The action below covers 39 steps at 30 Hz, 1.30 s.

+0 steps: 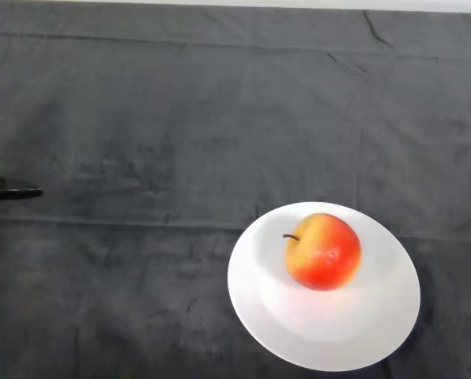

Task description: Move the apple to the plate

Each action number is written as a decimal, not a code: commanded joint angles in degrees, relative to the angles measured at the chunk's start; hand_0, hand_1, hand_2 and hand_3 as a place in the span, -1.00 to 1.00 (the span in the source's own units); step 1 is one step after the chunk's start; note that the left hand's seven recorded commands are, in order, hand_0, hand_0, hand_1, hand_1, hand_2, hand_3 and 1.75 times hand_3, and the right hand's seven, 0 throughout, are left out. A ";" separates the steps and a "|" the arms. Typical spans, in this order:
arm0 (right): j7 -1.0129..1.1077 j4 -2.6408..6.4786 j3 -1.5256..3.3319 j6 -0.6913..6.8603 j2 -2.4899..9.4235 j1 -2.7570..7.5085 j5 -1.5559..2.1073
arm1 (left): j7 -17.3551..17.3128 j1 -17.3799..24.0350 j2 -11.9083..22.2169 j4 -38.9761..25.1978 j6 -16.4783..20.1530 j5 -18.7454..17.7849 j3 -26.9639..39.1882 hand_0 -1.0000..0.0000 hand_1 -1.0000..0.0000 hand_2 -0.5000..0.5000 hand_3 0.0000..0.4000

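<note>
White plate [324,332] holds the red and yellow apple [323,251]. Far left of the plate, the robot hand [10,191] barely shows. I cannot tell its grip.

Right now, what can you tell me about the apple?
The apple is round and shiny, mostly red, with a yellow patch on its upper left near the short dark stem, which points left. It looks whole and smooth. It sits inside the white plate, a bit above its middle. Only the plate touches it.
</note>
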 commanded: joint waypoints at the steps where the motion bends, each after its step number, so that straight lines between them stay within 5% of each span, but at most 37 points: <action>1: 0.37 0.97 -0.66 0.10 -0.32 1.98 0.32 | -0.22 -0.95 4.83 2.53 -1.99 -1.59 1.92 1.00 1.00 0.00 -1.00; 20: 0.25 1.77 -0.56 -0.27 -0.29 1.59 0.22 | 4.83 1.53 9.59 9.74 -2.23 -2.15 9.61 1.00 1.00 0.00 -1.00; 39: 0.15 2.23 -0.50 -0.53 -0.27 1.38 0.19 | 10.87 2.15 9.99 11.01 -0.14 -1.84 13.27 1.00 1.00 0.00 -1.00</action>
